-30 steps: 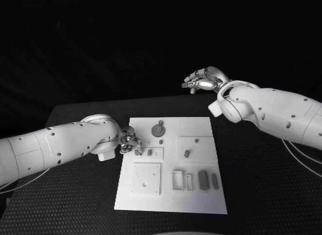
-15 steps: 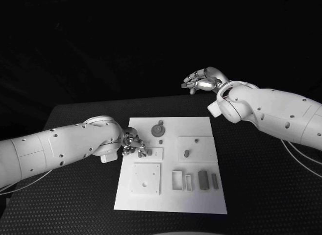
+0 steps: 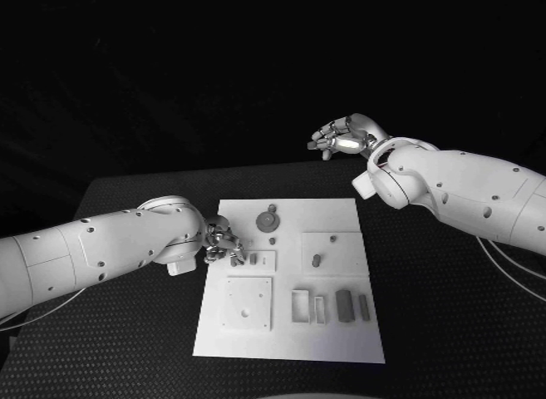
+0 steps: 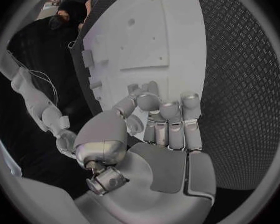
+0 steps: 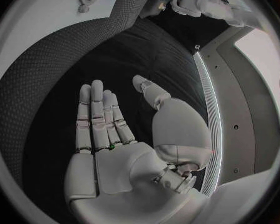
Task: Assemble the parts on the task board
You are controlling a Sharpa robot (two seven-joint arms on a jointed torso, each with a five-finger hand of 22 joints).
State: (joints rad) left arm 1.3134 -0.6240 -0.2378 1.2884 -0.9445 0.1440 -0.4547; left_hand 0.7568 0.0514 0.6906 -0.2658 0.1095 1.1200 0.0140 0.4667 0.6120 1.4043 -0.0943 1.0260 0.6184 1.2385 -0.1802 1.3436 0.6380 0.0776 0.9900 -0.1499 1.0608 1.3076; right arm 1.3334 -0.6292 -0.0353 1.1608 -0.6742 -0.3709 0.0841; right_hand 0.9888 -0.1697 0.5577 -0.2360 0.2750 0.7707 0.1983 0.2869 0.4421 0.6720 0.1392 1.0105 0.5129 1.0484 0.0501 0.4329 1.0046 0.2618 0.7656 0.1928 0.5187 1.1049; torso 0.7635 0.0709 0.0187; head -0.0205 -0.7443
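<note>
Left robot hand point(image 3: 221, 245) fingers curled at the board's point(image 3: 345, 341) left edge, over the small parts point(image 3: 253, 259) there; whether it pinches one, cannot tell. Right robot hand point(image 3: 345, 137) raised well beyond the board's far right corner, fingers apart, holding nothing. Board lies mid-counter point(image 3: 452, 316), long axis running away from the robot. Near-right parts point(image 3: 343, 304) lie lengthwise along it.

The left robot hand point(image 3: 220, 243) curls at the task board's point(image 3: 332, 349) left edge, its fingers point(image 4: 170, 129) covering whatever lies beneath; whether they pinch a part cannot be told. The small parts point(image 3: 345, 304) near the board's middle are too small to tell apart.
</note>
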